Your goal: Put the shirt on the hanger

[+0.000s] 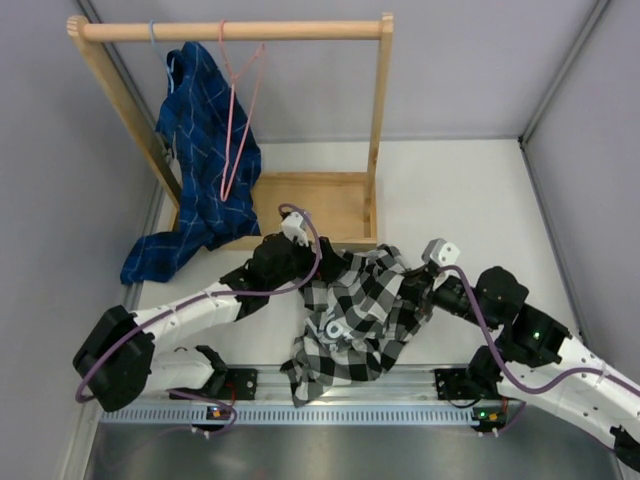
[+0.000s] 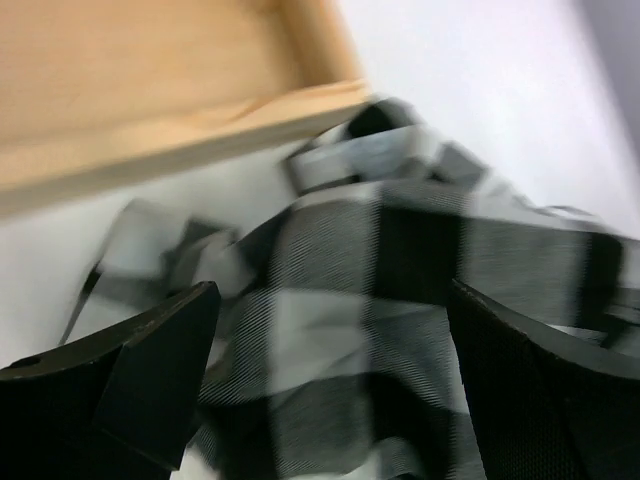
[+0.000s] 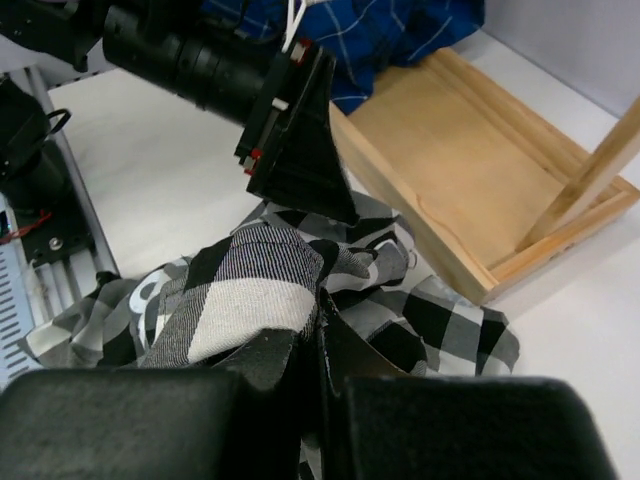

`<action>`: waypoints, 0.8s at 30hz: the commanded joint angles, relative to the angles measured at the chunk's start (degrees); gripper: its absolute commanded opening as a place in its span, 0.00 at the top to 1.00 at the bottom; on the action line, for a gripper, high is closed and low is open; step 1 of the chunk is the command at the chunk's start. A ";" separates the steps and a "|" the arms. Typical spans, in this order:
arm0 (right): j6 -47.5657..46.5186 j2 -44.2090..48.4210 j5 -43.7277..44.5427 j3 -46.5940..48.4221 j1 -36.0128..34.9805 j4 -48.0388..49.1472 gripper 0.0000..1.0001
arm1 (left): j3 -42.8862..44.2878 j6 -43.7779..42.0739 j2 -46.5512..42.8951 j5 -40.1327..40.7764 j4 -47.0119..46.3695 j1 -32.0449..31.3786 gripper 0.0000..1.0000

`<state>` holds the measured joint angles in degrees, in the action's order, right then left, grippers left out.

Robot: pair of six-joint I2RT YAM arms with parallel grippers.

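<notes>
shirt [image 1: 355,320] is a crumpled heap at the near-middle of the table [image 1: 480,190], between the two arms, its far edge just beside the near lip of the rack's base tray [image 1: 320,200]. right gripper [image 3: 320,335] is pressed together on a raised fold at the heap's right side, pinching thin fabric. left gripper [image 2: 330,300] is spread wide, hovering just over the cloth at the heap's far-left side with nothing held; that view is blurred. hanger [image 1: 240,110] hangs by its hook from the rail [image 1: 230,30] near the rack's middle, lying against the blue plaid shirt [image 1: 205,150] and well apart from the heap. my read: the step in hand is regrasp and spread, and hanging hasn't started. to do it well, bring the left down on a separate edge, a collar or shoulder seam if it can be found, not the right's fold. i can't tell where the collar is. then draw the two grips apart to open the neck. lift slowly: the right pinch looks shallow and could slip, and trailing cloth could snag the tray lip.
</notes>
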<state>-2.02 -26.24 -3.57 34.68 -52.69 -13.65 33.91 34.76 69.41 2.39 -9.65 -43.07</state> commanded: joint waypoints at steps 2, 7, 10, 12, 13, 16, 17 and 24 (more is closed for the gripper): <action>0.26 -2.50 -5.83 5.04 0.57 -3.57 1.00 | -1.91 -13.11 -0.33 -15.21 -22.95 0.88 0.02; 1.14 -2.41 -11.36 6.54 0.57 -6.73 1.00 | -0.87 -17.01 5.63 -21.01 -26.73 2.11 0.02; 0.45 -2.59 -14.70 7.16 0.57 -8.58 1.00 | 2.55 -10.36 11.77 -27.09 -28.94 4.04 0.02; -0.17 -3.37 -16.11 7.51 0.57 -9.64 1.00 | 7.98 -7.01 14.95 -25.35 -23.18 4.22 0.02; -0.61 -3.73 -16.64 7.51 0.57 -10.08 1.00 | 9.67 -5.16 16.53 -25.42 -21.74 4.22 0.02; -1.05 -5.40 -18.92 7.25 0.57 -10.17 1.00 | 14.32 2.65 21.29 -24.02 -16.12 4.13 0.02; -1.14 -6.36 -19.10 7.33 0.57 -10.17 1.00 | 14.43 3.29 21.82 -24.97 -16.36 3.96 0.02; -1.49 -7.78 -19.10 7.51 0.57 -9.38 1.00 | 13.10 2.68 21.72 -36.82 -23.92 3.61 0.02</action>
<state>-2.52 -34.26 -20.49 39.55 -52.69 -24.12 45.50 35.94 91.24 -26.65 -28.77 -39.18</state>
